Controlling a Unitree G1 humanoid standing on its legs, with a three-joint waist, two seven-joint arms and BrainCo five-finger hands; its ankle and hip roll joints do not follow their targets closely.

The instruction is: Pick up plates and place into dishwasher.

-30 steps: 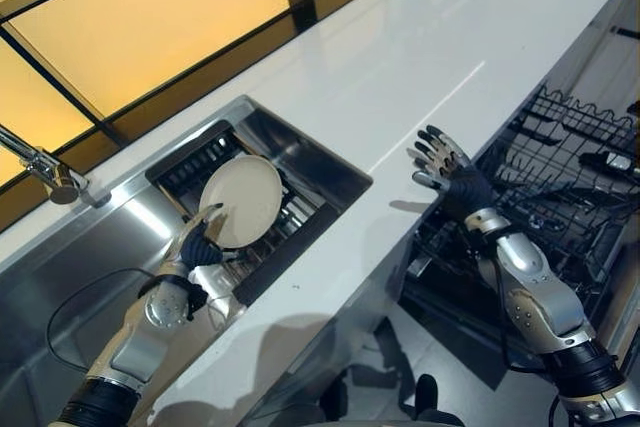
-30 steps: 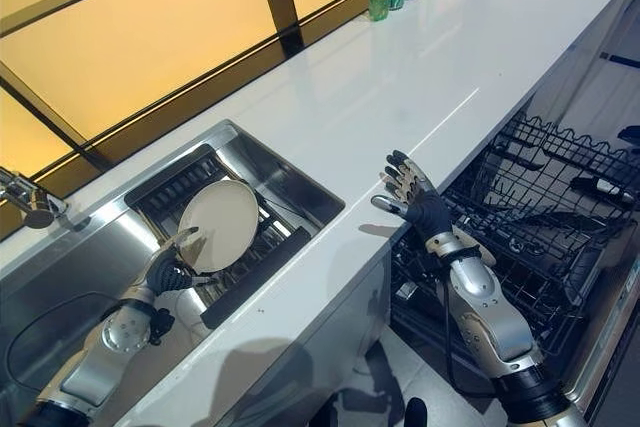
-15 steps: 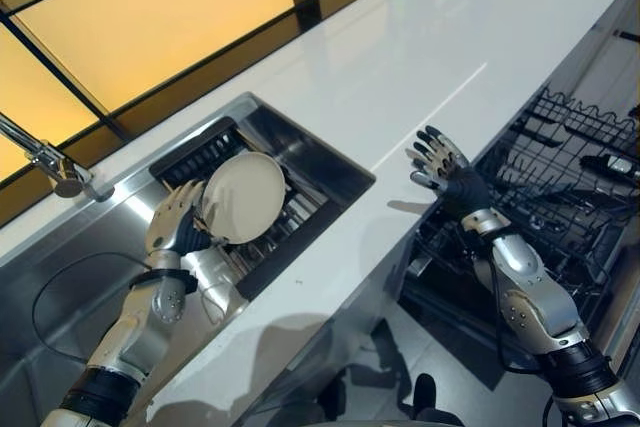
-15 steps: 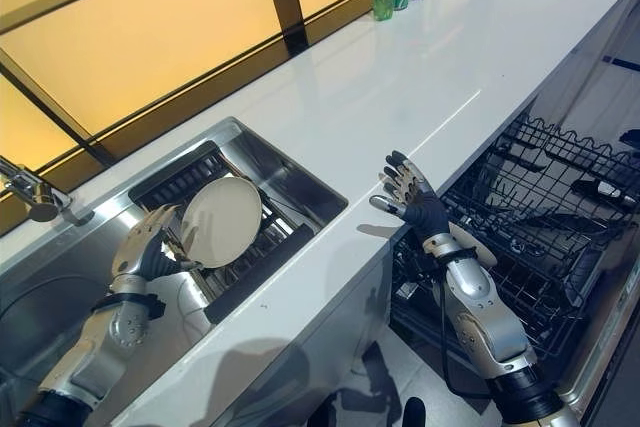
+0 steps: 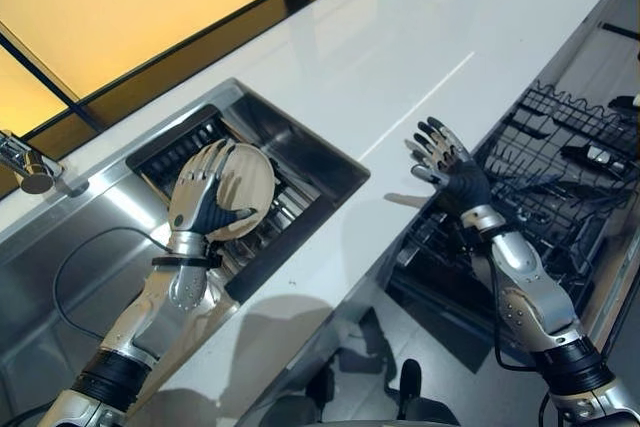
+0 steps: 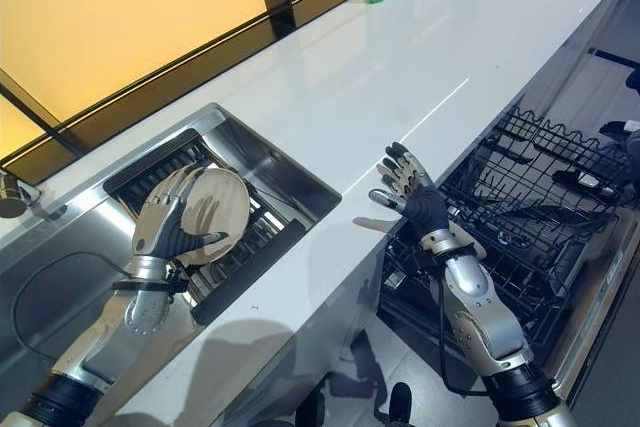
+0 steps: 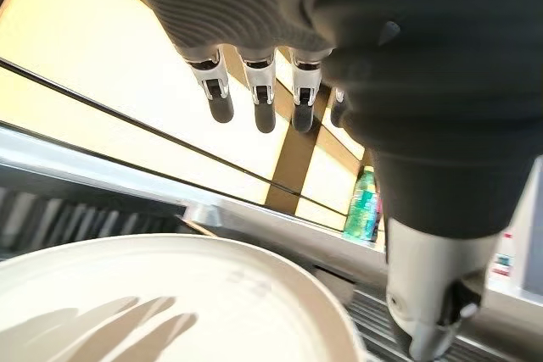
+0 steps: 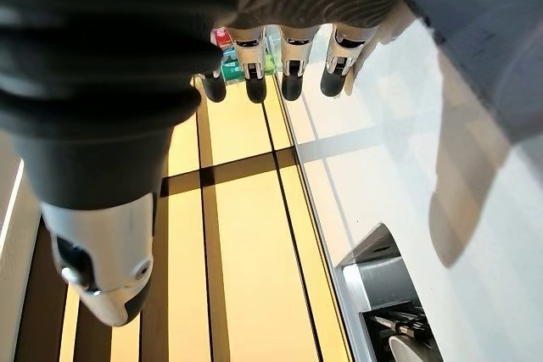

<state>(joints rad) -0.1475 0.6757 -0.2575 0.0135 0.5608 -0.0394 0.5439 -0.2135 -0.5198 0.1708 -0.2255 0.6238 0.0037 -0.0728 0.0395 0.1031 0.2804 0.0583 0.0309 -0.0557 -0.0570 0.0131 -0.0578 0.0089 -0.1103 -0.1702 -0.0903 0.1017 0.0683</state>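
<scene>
From the left wrist, the round cream plate [image 7: 161, 294] sits clear of straight fingertips [image 7: 221, 108]; the head views show the left hand [image 5: 200, 202] over its edge in the steel sink [image 5: 330, 162], possibly touching. Right hand [image 5: 450, 169] hovers spread, empty, over the counter edge beside the black wire dishwasher rack [image 5: 560, 157], which carries dark items.

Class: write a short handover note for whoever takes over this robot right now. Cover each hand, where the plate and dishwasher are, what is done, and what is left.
Left hand: over the sink, fingers straight over the plate's edge, thumb apart; grip not closed.
Right hand: open, empty, held above the counter edge beside the dishwasher rack.
Plate: lying face up on the sink's rack.
Done: left hand is at the plate.
Left: grasp it, lift it out, carry it across and set it in the dishwasher rack.
</scene>
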